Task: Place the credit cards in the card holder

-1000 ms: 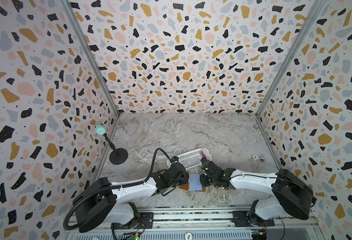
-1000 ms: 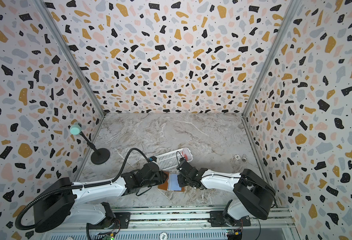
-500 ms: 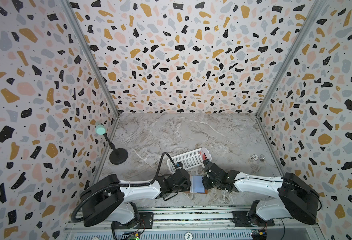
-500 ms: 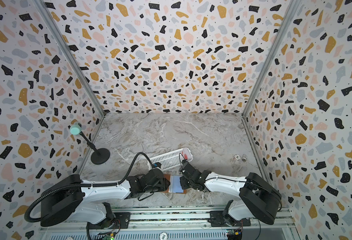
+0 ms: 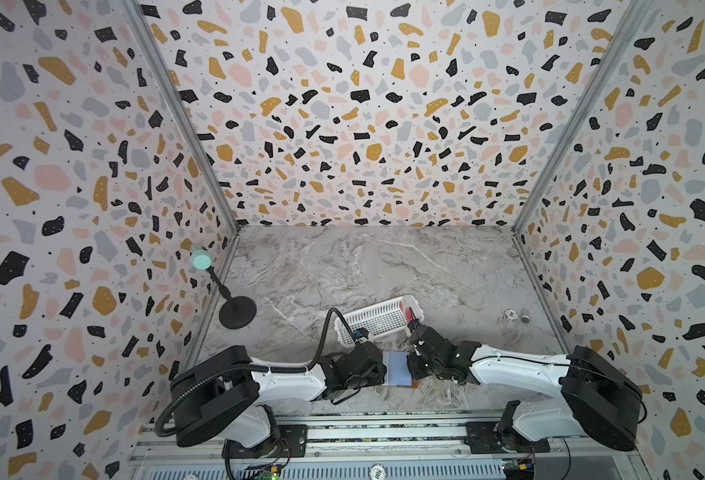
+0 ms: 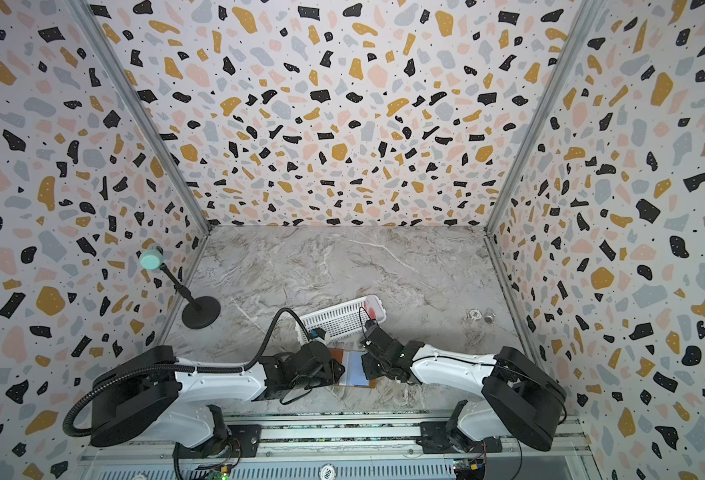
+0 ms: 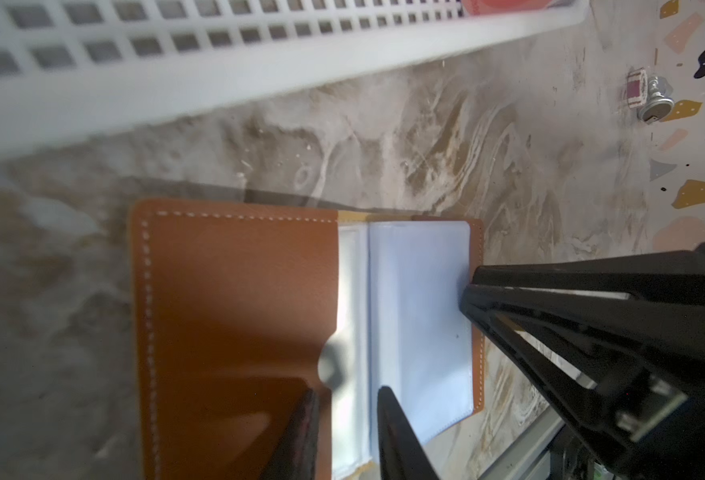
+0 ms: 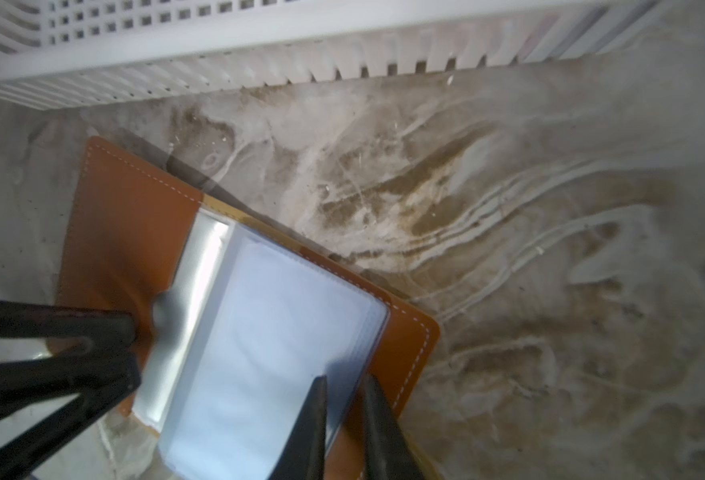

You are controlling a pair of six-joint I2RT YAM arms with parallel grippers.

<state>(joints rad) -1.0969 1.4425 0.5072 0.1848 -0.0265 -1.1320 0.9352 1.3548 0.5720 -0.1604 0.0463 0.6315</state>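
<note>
Left arm dropped lower, both arms around the open holder [image 5: 398,369], left gripper [image 7: 344,409] narrow over the sleeves by the spine, right gripper [image 8: 344,399] narrowly pinching the sleeve edge, so no cards are in yet, one red card [image 5: 405,308] sits in the basket [image 5: 373,320] beyond both jaws.

Stereo pair overhead, wrist cameras close

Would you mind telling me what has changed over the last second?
The left gripper came down toward the near edge and closed in on the open card holder across from the right one; its blue sleeve now faces up between them. The basket and lamp stayed put.
</note>
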